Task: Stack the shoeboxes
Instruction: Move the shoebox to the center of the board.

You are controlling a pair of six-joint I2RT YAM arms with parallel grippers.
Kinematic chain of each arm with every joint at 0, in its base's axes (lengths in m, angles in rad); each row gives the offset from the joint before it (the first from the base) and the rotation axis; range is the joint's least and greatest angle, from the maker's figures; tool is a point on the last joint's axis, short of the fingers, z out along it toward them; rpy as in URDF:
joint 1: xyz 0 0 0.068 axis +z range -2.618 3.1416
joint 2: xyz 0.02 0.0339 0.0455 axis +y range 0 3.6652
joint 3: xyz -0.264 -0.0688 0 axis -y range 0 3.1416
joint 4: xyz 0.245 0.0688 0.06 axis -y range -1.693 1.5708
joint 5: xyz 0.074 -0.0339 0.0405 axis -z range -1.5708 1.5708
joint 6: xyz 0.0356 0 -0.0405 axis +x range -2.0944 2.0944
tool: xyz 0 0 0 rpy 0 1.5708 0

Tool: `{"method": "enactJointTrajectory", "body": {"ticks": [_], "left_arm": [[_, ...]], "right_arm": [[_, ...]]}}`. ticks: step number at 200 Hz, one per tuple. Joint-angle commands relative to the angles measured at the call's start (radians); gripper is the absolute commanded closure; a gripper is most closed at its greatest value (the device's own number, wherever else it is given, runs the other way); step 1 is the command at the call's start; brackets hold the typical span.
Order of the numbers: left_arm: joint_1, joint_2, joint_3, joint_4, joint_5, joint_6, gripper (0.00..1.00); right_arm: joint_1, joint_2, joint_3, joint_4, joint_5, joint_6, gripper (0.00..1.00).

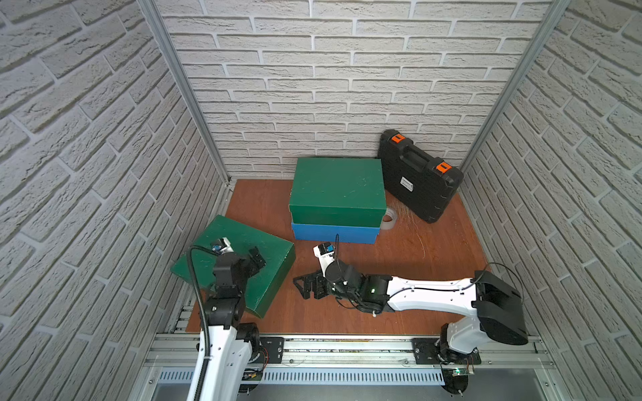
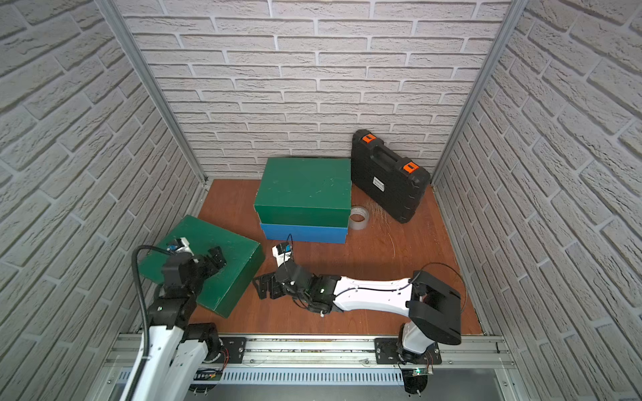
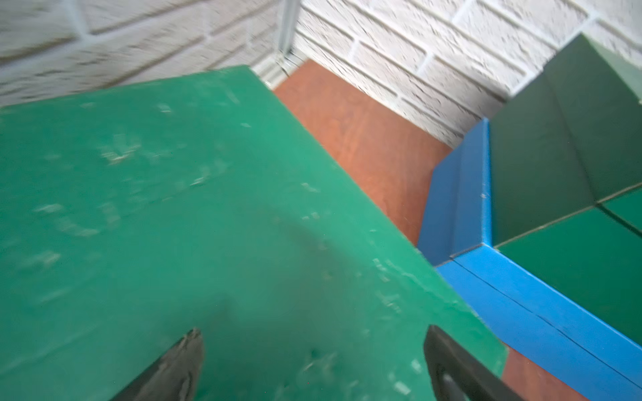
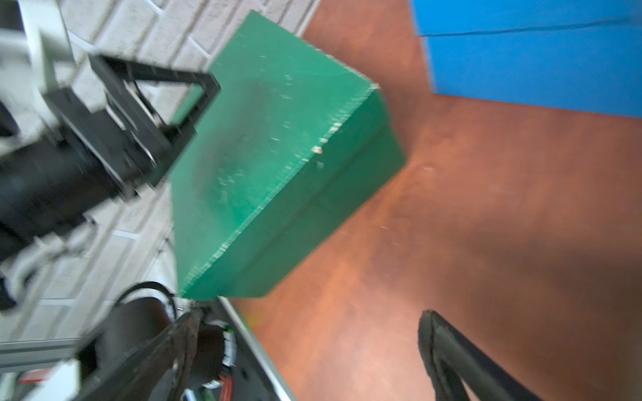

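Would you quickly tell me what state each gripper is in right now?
Left gripper: open, holding nothing, over the loose green shoebox.
Right gripper: open, holding nothing, beside that shoebox.

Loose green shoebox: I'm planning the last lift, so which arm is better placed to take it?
Left, probably: the left hand hangs open over the loose green shoebox; the right hand is open beside it.

White arm links [image 1: 430,295], black joints [image 1: 500,305] and jaws, looping black cables [image 2: 141,312]
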Motion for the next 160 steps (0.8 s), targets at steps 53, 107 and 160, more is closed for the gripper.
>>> {"method": "enactJointTrajectory", "body": {"ticks": [53, 107, 160], "left_arm": [[0.003, -0.323, -0.085, -0.085, -0.159, -0.055, 0.02], [0.004, -0.389, -0.096, -0.11, -0.165, -0.066, 0.02], [0.004, -0.388, -0.094, -0.11, -0.163, -0.066, 0.02]], "right_arm": [[0.008, 0.279, 0.15, 0.381, -0.145, 0.171, 0.0], [-0.018, 0.446, 0.221, 0.534, -0.221, 0.286, 0.0], [-0.02, 0.489, 0.258, 0.529, -0.216, 0.315, 0.02]]}}
